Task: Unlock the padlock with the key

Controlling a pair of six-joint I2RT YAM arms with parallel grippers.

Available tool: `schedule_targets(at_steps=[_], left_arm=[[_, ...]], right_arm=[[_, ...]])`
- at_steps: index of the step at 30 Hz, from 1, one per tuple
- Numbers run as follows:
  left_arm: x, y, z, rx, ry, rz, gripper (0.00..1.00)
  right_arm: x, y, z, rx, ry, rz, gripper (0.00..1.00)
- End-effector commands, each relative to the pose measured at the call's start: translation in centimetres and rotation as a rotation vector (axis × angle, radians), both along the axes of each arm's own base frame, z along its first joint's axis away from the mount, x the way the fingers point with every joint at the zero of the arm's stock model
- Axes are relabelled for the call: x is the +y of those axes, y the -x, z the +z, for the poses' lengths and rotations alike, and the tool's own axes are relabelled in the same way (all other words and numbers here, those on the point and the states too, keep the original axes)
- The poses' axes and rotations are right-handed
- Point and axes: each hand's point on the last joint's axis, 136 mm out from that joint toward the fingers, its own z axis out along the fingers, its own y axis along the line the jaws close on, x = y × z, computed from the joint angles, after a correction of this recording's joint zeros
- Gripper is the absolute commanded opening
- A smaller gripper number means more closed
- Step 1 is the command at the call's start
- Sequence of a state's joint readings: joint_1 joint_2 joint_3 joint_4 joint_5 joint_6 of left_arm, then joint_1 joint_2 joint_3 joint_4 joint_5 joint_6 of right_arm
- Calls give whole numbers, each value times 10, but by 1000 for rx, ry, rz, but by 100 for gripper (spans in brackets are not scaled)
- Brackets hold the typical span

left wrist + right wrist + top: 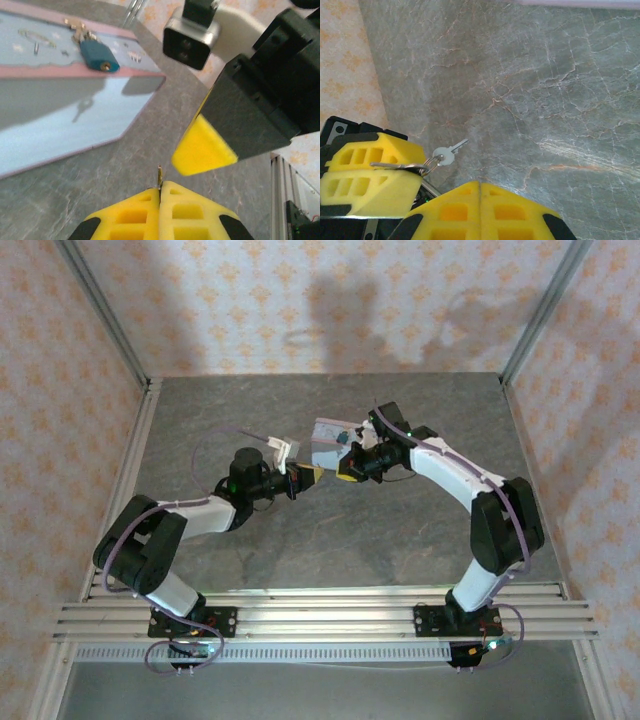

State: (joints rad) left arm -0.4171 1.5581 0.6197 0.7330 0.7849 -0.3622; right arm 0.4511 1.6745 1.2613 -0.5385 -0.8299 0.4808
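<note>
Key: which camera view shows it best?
Right wrist view: the key hangs on a ring pinched in the shut left gripper, flat side visible. Left wrist view gives a thin metal edge at the fingertips; top view, too small to tell.

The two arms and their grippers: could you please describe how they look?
The left arm and right arm have white shells, black joints and black bases, each with a purple cable. The left gripper and right gripper have black bodies and blocky yellow fingers with rectangular hollows.

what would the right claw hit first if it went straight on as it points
Probably the bare table; nothing lies ahead of the right claw. The left claw, carrying the key, sits off to one side. Depth is unclear.
</note>
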Motion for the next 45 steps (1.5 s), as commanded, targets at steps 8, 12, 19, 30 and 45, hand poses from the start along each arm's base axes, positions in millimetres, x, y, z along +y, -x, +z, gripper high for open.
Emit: schedule_targets(at_steps=[8, 12, 19, 30, 45], left_arm=[[7, 29, 9, -14, -37, -55, 0], [2, 51, 38, -50, -13, -165, 0], [-1, 86, 101, -126, 8, -322, 0], [-2, 123, 144, -97, -16, -510, 0], [-2, 139, 138, 3, -57, -627, 0]], right_arm=[[-10, 1, 43, -150, -6, -33, 4], [-1, 8, 75, -250, -131, 12, 31], [17, 40, 136, -387, -425, 149, 47], [21, 98, 187, -560, -551, 358, 51], [41, 125, 171, -546, -408, 542, 34]])
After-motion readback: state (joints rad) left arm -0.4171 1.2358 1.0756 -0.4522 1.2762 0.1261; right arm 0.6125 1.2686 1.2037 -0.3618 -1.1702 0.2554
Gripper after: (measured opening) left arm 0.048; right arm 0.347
